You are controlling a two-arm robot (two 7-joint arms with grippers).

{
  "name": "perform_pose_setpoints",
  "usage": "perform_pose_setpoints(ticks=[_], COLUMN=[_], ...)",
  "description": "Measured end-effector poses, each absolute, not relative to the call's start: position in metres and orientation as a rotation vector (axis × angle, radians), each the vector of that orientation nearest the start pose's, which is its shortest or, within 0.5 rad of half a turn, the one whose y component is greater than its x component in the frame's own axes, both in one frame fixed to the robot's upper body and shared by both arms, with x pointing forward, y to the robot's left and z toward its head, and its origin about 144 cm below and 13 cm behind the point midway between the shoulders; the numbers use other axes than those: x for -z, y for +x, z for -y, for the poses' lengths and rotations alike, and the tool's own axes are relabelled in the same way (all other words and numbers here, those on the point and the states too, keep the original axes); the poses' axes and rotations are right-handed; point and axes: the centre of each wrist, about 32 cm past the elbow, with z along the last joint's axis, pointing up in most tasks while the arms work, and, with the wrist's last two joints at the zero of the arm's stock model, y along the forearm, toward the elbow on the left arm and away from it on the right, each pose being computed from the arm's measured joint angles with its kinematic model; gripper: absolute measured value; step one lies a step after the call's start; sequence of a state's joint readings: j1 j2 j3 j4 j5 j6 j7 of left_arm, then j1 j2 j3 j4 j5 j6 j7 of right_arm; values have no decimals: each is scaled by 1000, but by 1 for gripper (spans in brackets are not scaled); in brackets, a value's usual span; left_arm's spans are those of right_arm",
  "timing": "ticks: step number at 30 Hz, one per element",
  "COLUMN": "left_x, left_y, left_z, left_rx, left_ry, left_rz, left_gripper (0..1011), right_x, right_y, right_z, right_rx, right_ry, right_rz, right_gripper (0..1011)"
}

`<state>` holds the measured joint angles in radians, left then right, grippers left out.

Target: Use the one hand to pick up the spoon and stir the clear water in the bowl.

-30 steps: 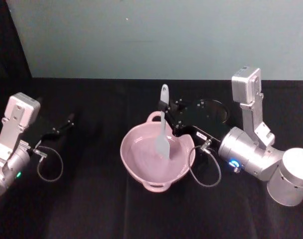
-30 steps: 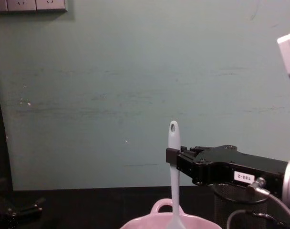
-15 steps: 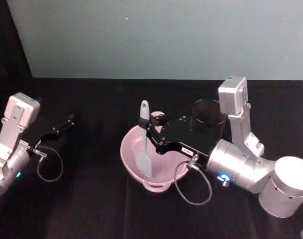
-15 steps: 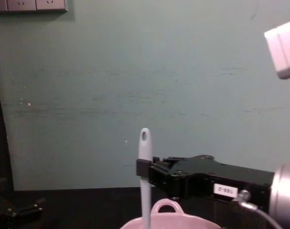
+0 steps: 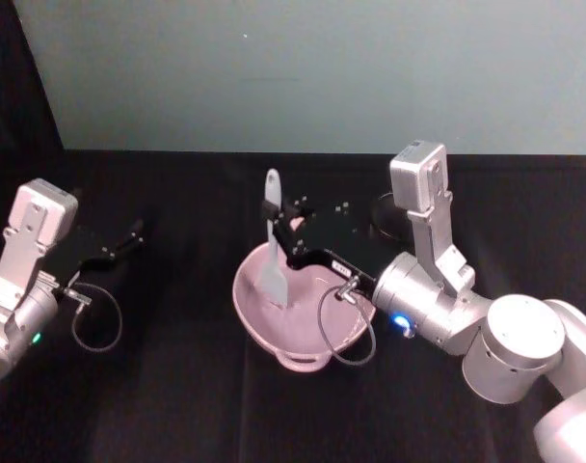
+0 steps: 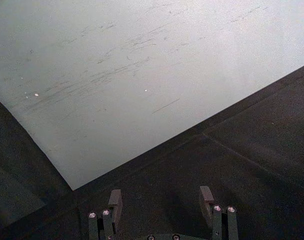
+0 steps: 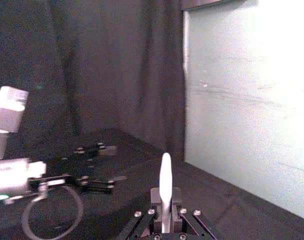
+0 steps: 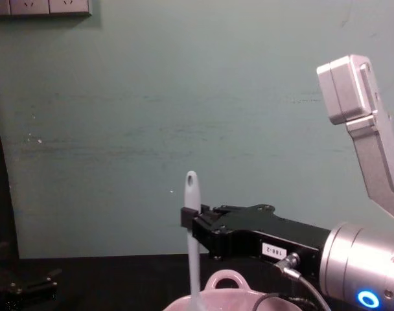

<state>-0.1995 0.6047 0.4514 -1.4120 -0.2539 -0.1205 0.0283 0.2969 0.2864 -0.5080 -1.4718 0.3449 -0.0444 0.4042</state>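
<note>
Right, the right gripper [image 5: 277,224] is out over the bowl [image 5: 303,359], reaching in from the robot's right side, its black body level above the far rim. Its jaws are pressed onto the spoon [image 5: 273,265], pinching the handle a little below the oval hole. From the chest camera the spoon [image 8: 192,194] stands nearly upright. The holed end pokes up above the right gripper [image 8: 186,217] and the shaft drops down in front of the pink far rim, just left of the loop handle of the bowl [image 8: 224,280]. From the head camera the blade is down inside the bowl, in its left half, close to the far-left wall. Whether it touches the bottom or any water I cannot tell from here.

The wrist camera looks level across the spoon [image 7: 165,180], clamped dead centre in the right gripper [image 7: 162,202]. A grey cable [image 5: 346,333] loops from the gripper body over the bowl's right rim. The bowl sits mid-table on the black cloth [image 5: 177,386].

Over on the left, the left gripper [image 5: 134,231] lies low by the table's edge, well apart from the bowl. Its own camera shows its fingers [image 6: 115,199] spread wide with nothing between them.
</note>
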Motion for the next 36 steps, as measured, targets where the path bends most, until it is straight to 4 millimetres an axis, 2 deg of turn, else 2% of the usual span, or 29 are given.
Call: perform_pose_setpoints(ticks=[8,13,19,26,31,36], left_x=[-1140,-1140,-1140,-1140,-1140,-1140], left_y=[489,489,489,489,489,489], left_z=[-310,-310,-310,-310,-310,-310], left_rx=[-1248,-1248,-1248,-1248,-1248,-1248], left_ry=[304,305,304,304,304,305], left_rz=[285,285,285,285,285,285], left_gripper=[1011,1011,1011,1011,1011,1011], right_x=[-1178,-1182,-1188,-1194,-1195,-1192], right_y=[520,523,510,494,485,480], right_z=[177,193,216,229,229,220], right_rx=[801,825,783,715,671,632], right_ry=[19,1,-9,3,10,5], right_rz=[118,126,105,60,17,-17], right_gripper=[110,110,110,110,110,110])
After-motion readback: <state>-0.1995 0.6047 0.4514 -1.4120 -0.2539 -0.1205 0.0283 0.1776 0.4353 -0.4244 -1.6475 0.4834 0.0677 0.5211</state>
